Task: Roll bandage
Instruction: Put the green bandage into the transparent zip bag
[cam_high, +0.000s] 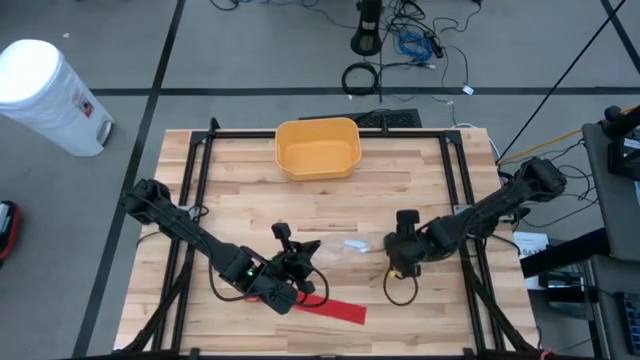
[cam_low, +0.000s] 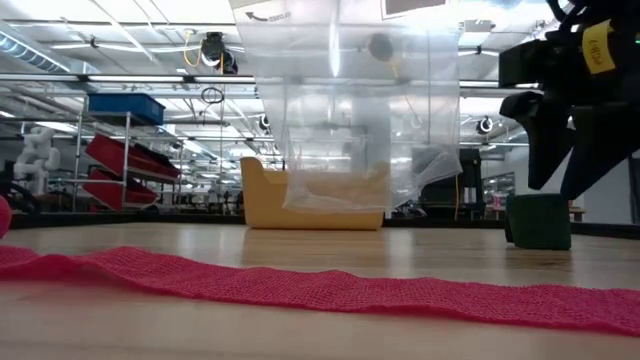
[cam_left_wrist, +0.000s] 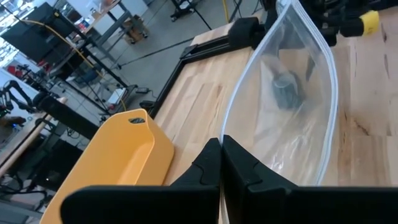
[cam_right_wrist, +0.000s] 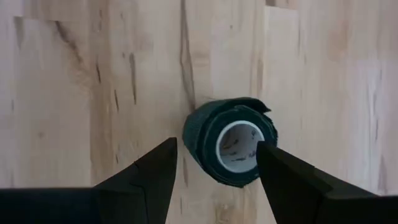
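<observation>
A red bandage (cam_low: 330, 290) lies unrolled and flat along the near part of the table, its strip (cam_high: 335, 311) beside my left arm. A dark green bandage roll (cam_right_wrist: 231, 147) stands on one end on the table, its white core up. My right gripper (cam_right_wrist: 214, 167) hangs above it, pointing down and open, one finger on either side and touching nothing. In the low view this roll (cam_low: 538, 222) sits just below that gripper (cam_low: 575, 160). My left gripper (cam_left_wrist: 221, 163) is shut on a clear plastic bag (cam_low: 360, 110). My left gripper pinches the rim of the clear bag's open mouth (cam_left_wrist: 225, 132) between its two shut fingers, coming at it nearly level from the table's left. The bag hangs below the hold with its mouth gaping, and its lower end (cam_low: 340, 200) hangs clear of the table.
A yellow bin (cam_high: 318, 148) stands at the table's far middle. A black frame (cam_high: 330, 133) runs around the tabletop. Bare wood lies between the two grippers and toward the near right corner.
</observation>
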